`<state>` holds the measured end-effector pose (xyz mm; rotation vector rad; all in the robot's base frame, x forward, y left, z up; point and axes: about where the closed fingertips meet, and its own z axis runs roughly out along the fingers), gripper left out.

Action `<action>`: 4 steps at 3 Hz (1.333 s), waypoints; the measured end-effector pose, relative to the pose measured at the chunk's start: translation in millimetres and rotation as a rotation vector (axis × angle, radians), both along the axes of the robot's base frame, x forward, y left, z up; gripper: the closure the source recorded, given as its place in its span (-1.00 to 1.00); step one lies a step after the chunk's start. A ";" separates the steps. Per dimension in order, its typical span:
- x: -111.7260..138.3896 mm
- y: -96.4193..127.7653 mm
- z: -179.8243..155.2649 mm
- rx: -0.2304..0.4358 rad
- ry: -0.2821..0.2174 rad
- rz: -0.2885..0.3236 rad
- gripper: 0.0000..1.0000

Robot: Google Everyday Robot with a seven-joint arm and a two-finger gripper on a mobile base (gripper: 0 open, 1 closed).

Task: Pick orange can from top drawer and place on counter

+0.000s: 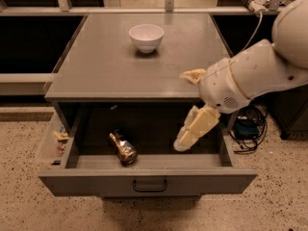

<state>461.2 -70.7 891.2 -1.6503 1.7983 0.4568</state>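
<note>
The orange can lies on its side on the floor of the open top drawer, left of centre. The drawer is pulled out under the grey counter. My gripper hangs from the white arm over the right half of the drawer, pointing down and to the left. It is apart from the can, about a hand's width to its right. It holds nothing.
A white bowl stands on the far middle of the counter. A small side bin with bits in it hangs left of the drawer. Cables lie on the floor at the right. Speckled floor surrounds the cabinet.
</note>
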 end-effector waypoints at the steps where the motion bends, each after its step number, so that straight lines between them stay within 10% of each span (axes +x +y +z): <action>1: -0.5 6.3 1.6 0.021 0.006 0.006 -1.00; 4: 10.8 83.7 -75.7 0.133 0.117 0.093 -1.00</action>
